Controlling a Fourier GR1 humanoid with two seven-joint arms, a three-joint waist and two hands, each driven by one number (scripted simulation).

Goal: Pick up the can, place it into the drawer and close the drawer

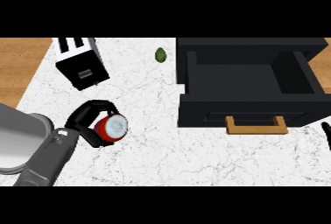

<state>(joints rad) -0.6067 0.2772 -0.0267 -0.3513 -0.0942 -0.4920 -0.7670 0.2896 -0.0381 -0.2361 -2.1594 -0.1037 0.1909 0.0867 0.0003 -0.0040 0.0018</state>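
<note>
Counter (168, 148): white marble-look top, fine grey veining; a strip of wood grain shows along the far left edge.

Far left, top: toaster (81, 62), boxy, black body with white slotted top, set at a slant.

Left hand (90, 120): black fingers on a grey forearm coming in from the lower left corner. Fingers and thumb curled around the can (112, 127), enclosing it from above and below. Can is a short red cylinder, pale silvery round end facing the view, tilted on its side in the grasp. It sits over the counter's left part, well apart from the drawer.

Centre, top: small olive-green oval object (160, 54) lying on the marble, just left of the cabinet.

Right: drawer (194, 74), black, rectangular, pulled out and open. Flat matte walls; interior dark, nothing visible inside. Front panel carries a squared U-shaped wooden handle (256, 125), tan.

Right edge: right hand (327, 133), only a sliver of black finger visible; cannot tell how it is held.
</note>
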